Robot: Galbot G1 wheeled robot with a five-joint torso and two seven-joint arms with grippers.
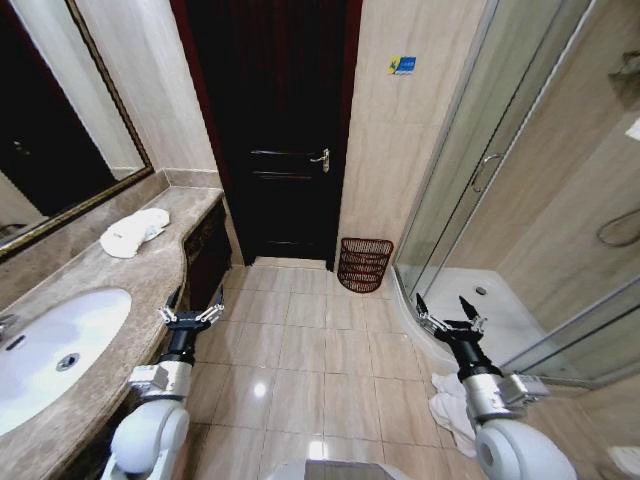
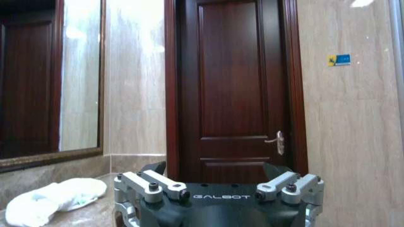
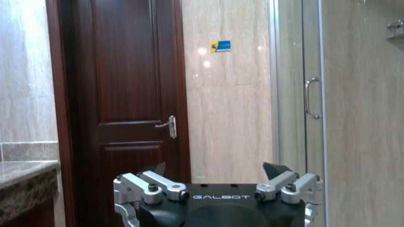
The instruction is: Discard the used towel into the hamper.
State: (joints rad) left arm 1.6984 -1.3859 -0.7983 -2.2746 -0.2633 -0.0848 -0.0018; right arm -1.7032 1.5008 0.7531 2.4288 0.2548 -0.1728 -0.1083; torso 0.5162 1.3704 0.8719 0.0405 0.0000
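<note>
Both arms are raised, the left gripper (image 1: 190, 317) and right gripper (image 1: 450, 322) spread apart, holding nothing. The towel (image 1: 133, 232) lies on the counter (image 1: 120, 300), well apart from the hamper (image 1: 364, 264) by the door (image 1: 275, 130). Dangling corners could snag the hamper's rim.

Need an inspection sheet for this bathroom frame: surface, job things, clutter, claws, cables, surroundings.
Surface: marble counter with sink on the robot's left; tiled floor, glossy.
Job's things: white towel crumpled on the counter's far end; hamper upright on the floor against the wall, between door and shower.
Clutter: white cloth on the floor by the right arm.
Claws: left claw open, held beside the counter edge; right claw open, near the shower; both hold nothing.
Cables: nothing seen.
Surroundings: dark door shut, mirror, glass shower enclosure.
</note>
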